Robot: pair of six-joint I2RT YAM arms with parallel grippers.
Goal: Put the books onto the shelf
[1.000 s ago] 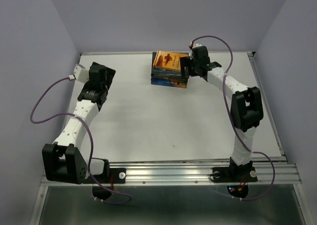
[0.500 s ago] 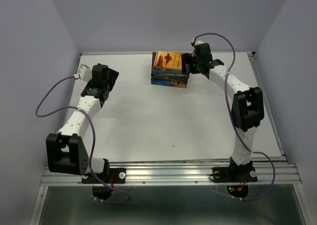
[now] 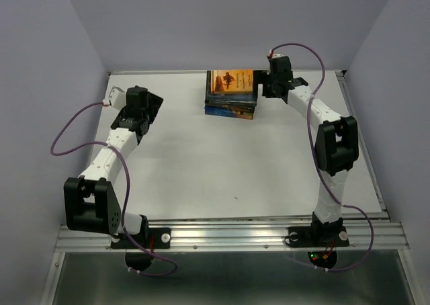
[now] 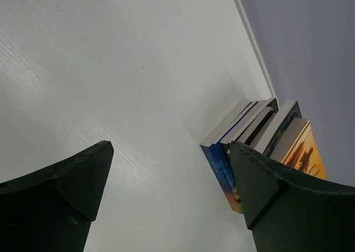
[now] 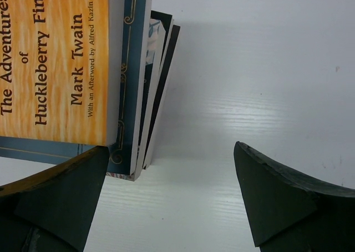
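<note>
Several books (image 3: 231, 94) lie in a flat stack at the back middle of the white table, an orange-covered one (image 3: 231, 81) on top. In the right wrist view the orange cover (image 5: 55, 58) sits over a dark blue book (image 5: 130, 96) and thinner ones. My right gripper (image 3: 259, 86) is open just beside the stack's right edge, with nothing between its fingers (image 5: 277, 202). My left gripper (image 3: 154, 103) is open at the far left, well apart from the stack. It faces the books (image 4: 260, 130) across bare table. The shelf is out of view.
Lilac walls close in the table (image 3: 222, 164) at the back and on both sides. A metal rail (image 3: 228, 234) runs along the near edge and carries both arm bases. Purple cables loop off each arm.
My right gripper has drawn back toward the rear wall along the stack's right edge. My left arm has shifted slightly right with its gripper turned toward the books. Both grippers stayed open.
</note>
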